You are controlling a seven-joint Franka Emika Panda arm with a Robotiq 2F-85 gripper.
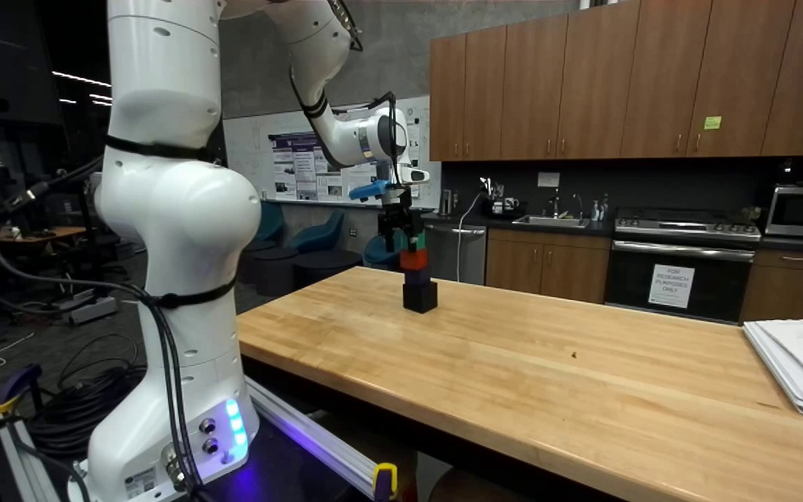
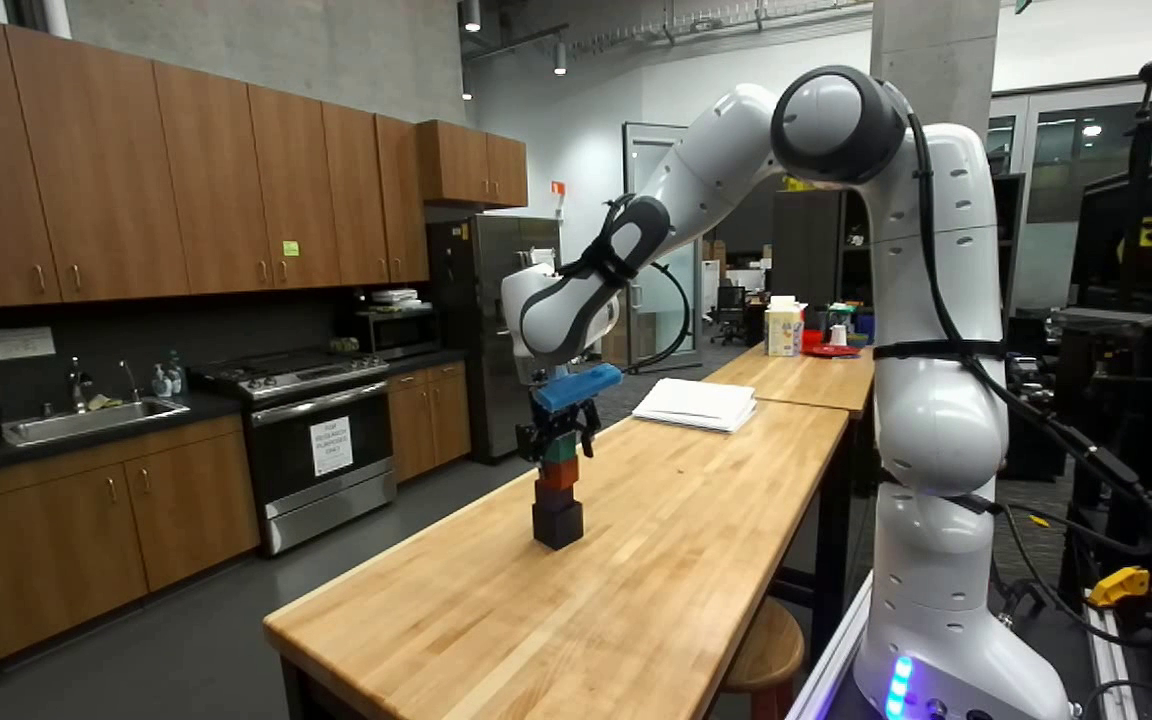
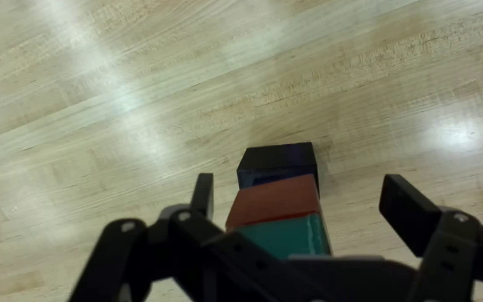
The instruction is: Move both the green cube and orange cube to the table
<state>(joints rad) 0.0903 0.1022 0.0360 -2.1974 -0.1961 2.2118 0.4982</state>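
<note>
The green cube (image 2: 561, 447) is on top of an upright stack, partly hidden by the gripper. The orange cube (image 2: 560, 474) is directly under it, above a dark purple cube (image 2: 553, 496) and a larger black cube (image 2: 557, 526). The stack stands on the wooden table (image 1: 548, 390). The green cube (image 3: 285, 237) and orange cube (image 3: 275, 201) also show in the wrist view. My gripper (image 3: 298, 205) is open, its fingers on either side of the stack's top, with a wider gap on the right. In an exterior view the gripper (image 1: 402, 240) is at the green cube's height.
A stack of white papers (image 1: 802, 362) lies on the table. A second table with a carton (image 2: 784, 327) and red items stands behind it. A wooden stool (image 2: 768, 645) is beside the table. Kitchen counters and a stove (image 2: 311, 420) lie beyond.
</note>
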